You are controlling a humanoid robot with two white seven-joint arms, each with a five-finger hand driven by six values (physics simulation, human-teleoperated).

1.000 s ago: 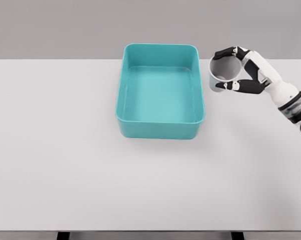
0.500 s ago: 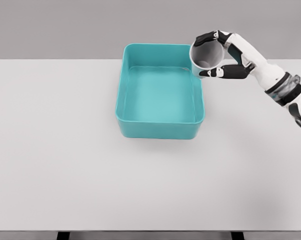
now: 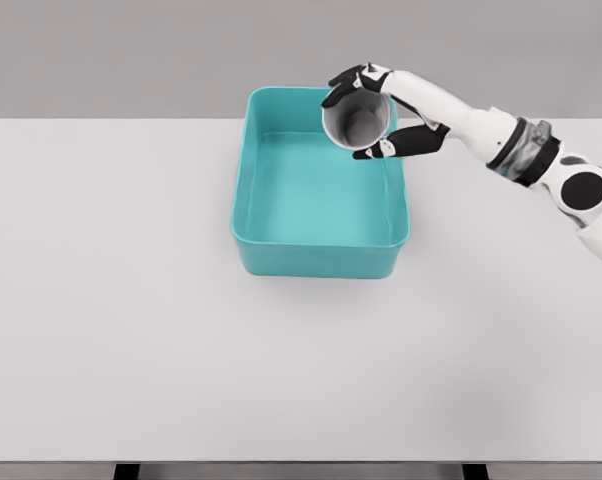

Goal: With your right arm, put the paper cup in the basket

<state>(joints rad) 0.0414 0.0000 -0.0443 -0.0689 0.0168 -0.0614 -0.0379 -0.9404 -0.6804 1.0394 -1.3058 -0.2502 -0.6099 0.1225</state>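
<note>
Table [image 3: 131, 300] carries the teal basket [image 3: 316, 258] near its far middle, open side up to receive; right hand [image 3: 386, 110] reaches over the basket's far right corner, fingers wrapped round the paper cup [image 3: 356, 120], held aloft above the rim, mouth tipped toward the camera.

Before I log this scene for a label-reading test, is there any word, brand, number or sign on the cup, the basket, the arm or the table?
None: no readable text in the head view.
Paper cup: plain, no print.
Basket: plain teal walls.
Right hand and its arm: black and white parts only, no lettering.
Table: bare white surface.
</note>
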